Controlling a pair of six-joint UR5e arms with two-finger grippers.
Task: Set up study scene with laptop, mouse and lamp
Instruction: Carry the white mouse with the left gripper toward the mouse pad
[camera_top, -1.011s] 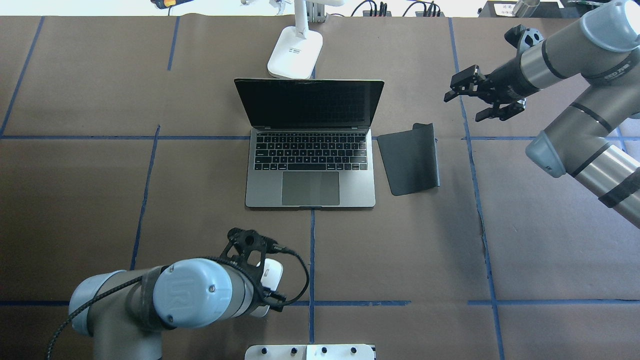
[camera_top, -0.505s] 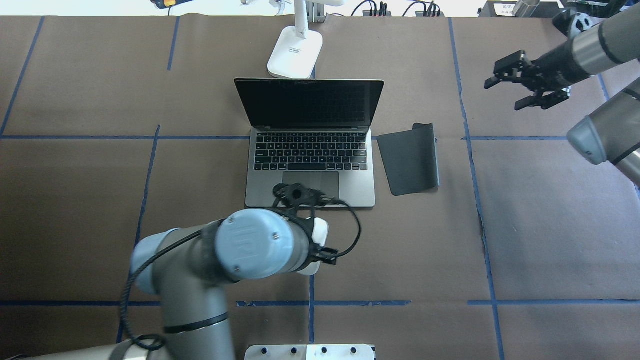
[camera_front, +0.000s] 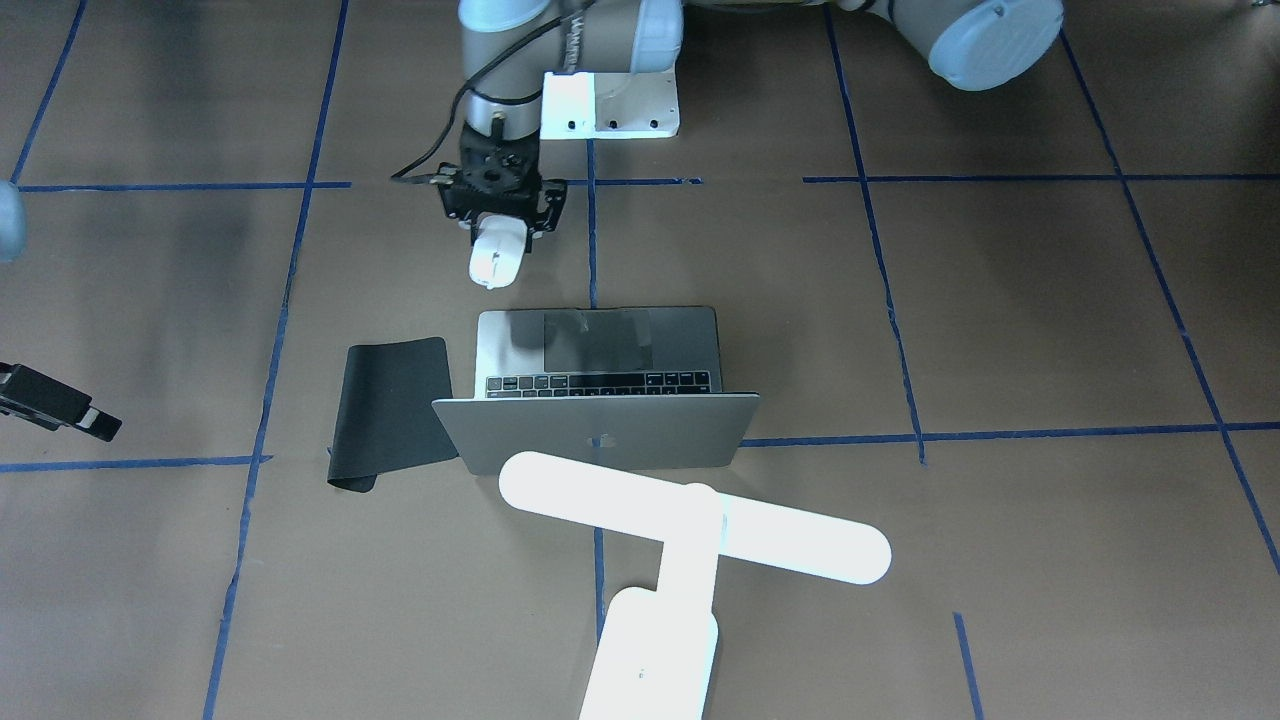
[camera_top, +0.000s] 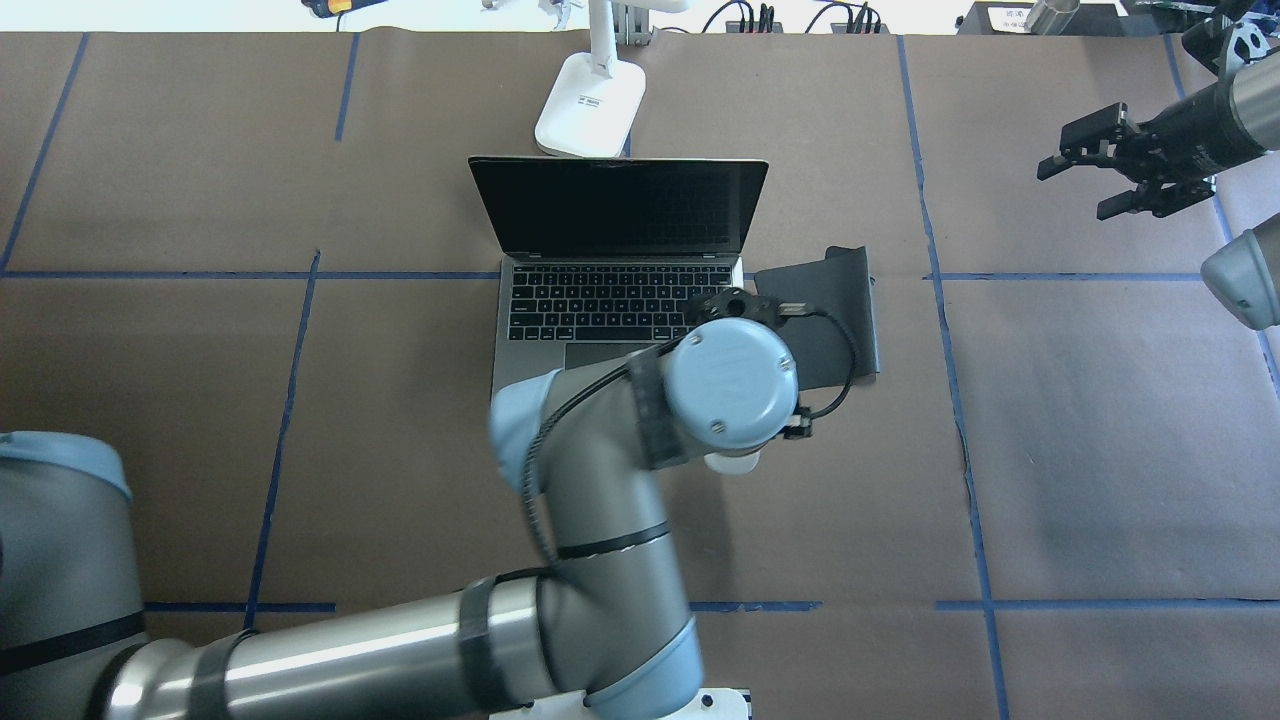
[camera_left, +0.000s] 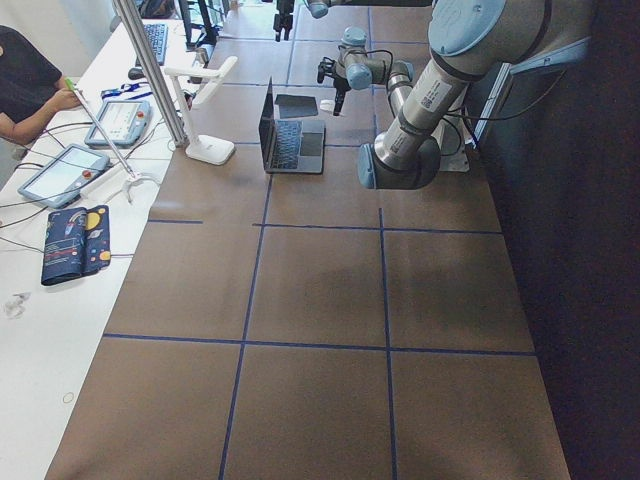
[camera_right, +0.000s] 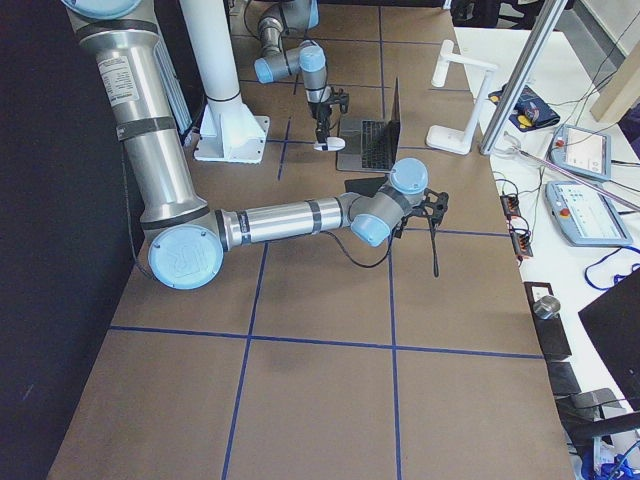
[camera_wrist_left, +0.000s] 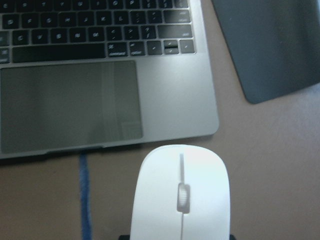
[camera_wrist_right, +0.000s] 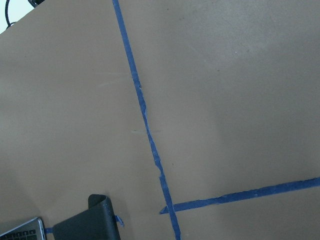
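**Left wrist-mounted view: mouse in the grip, mat ahead and to the right**

Your left gripper (camera_front: 498, 226) is clamped on the mouse (camera_wrist_left: 160, 200), one finger on each long side. The mouse appears to hang clear of the table (camera_top: 1100, 450), just off the front right corner of the laptop (camera_wrist_left: 170, 100).

The relation to steer by is the black mat (camera_wrist_left: 270, 45). From the mouse it lies forward and toward the robot's right, beside the laptop's right edge. The mat's long axis runs roughly away from the robot with a slight tilt. The mouse's long axis points the same general way, nose toward the keyboard. I judge that you need mostly a diagonal carry and little wrist rotation.

Your left arm is much the nearer. The right gripper (camera_top: 1072, 192) sits well apart at the table's far right, jaws spread with nothing between them.

Watch the mat's far edge, which curls up off the table. Aim for the flat middle instead.

The mouse is a small white oval with a smooth shell, a thin centre seam and a grey scroll wheel. It probably offers the fingers little friction.

The laptop stands open with a dark screen. The white lamp (camera_front: 690, 520) stands behind the lid, its bar head hanging over it.
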